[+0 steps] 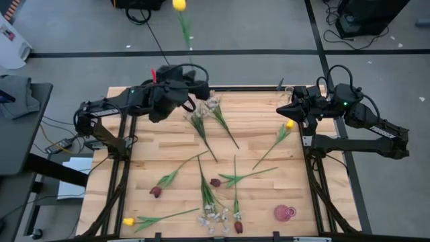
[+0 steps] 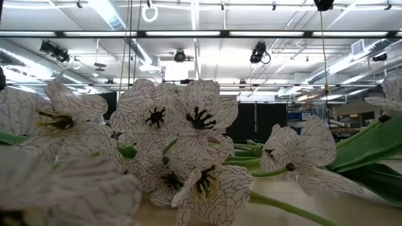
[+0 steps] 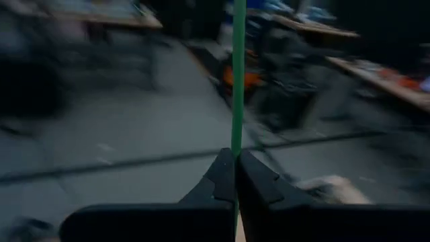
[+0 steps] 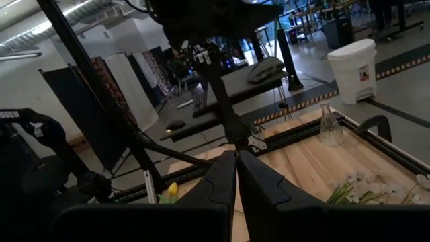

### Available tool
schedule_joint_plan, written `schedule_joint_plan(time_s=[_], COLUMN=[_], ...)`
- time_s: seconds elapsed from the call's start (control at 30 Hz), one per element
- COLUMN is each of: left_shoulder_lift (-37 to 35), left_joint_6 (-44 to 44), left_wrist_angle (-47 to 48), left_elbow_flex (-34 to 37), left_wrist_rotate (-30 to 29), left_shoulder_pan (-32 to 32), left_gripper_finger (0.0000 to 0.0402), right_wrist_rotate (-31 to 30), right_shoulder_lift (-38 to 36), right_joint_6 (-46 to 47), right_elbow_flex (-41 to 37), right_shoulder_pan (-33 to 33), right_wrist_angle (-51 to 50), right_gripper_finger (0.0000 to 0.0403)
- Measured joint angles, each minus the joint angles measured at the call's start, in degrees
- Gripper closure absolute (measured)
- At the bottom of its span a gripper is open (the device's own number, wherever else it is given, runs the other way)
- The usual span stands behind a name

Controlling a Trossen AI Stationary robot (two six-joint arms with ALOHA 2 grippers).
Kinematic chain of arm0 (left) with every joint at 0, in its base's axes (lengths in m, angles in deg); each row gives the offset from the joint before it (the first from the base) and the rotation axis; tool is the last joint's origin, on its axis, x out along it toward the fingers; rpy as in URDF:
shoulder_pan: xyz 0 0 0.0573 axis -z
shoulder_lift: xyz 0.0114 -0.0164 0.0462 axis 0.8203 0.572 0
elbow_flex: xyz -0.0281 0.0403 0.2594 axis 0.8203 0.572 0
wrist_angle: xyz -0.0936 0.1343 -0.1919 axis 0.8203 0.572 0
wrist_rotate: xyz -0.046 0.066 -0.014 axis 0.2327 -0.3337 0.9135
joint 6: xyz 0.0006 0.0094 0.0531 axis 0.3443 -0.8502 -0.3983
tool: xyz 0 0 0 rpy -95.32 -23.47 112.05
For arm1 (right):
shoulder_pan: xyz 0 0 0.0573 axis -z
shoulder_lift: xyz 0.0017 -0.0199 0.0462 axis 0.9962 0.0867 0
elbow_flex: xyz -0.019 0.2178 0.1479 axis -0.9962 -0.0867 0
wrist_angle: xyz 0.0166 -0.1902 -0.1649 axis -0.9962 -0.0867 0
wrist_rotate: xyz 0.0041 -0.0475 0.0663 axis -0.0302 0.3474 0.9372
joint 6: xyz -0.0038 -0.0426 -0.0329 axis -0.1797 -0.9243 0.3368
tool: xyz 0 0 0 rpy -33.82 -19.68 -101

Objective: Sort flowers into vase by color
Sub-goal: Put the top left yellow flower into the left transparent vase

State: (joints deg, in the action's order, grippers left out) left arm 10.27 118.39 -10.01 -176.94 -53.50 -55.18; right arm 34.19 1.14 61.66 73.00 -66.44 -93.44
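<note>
Left wrist view: my left end effector (image 3: 236,176) is clenched on a yellow tulip's stem (image 3: 237,81), raised past the counter's (image 1: 269,195) far edge. Keep it vertical until over the vase (image 4: 330,126).

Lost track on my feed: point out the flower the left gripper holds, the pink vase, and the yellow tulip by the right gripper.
Held yellow tulip (image 1: 179,5), high view, on its bloom.
Pink vase (image 1: 285,213), high view, on its body.
Yellow tulip beside right gripper (image 1: 289,124), high view, on its bloom.
</note>
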Motion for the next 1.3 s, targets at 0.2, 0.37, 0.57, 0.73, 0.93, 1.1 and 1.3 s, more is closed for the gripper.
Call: schedule_joint_plan(time_s=[0.2, 0.37, 0.57, 0.73, 0.93, 1.1, 1.3], left_shoulder_lift=[0.0, -0.9, -8.4, -17.8, -30.3, -38.9, -46.8], left_joint_6=[-0.6, 12.5, 3.4, -10.2, -27.9, -27.7, -24.9], left_wrist_angle=[20.1, 40.7, 33.8, 19.1, -10.0, -16.7, -27.8], left_elbow_flex=[-5.6, -7.6, -0.8, 11.1, 32.2, 47.2, 64.1], left_wrist_rotate=[-5.1, -5.3, -4.1, 5.1, 19.6, 24.3, 30.9], left_shoulder_pan=[-3.1, -7.7, -12.9, -16.4, -21.1, -26.6, -32.6], left_gripper_finger=[0.0393, 0.0392, 0.0397, 0.0399, 0.04, 0.04, 0.04], right_wrist_rotate=[-0.5, -4.5, -10.1, -12.3, -12.7, -13.6, -13.8], right_shoulder_lift=[0.0, 0.0, 0.3, 1.4, 3.2, 4.5, 5.8], right_joint_6=[0.0, 0.0, 0.4, 2.0, 3.4, 5.6, 8.6], right_elbow_flex=[0.0, 0.0, 0.0, 0.0, 0.0, 0.0, 0.0], right_shoulder_pan=[0.0, 0.0, 0.2, 0.5, 0.8, 0.8, 0.8], right_wrist_angle=[0.0, 0.0, 1.3, 3.3, 5.0, 6.2, 7.2], right_gripper_finger=[0.0373, 0.0373, 0.0373, 0.0373, 0.0373, 0.0373, 0.0373])
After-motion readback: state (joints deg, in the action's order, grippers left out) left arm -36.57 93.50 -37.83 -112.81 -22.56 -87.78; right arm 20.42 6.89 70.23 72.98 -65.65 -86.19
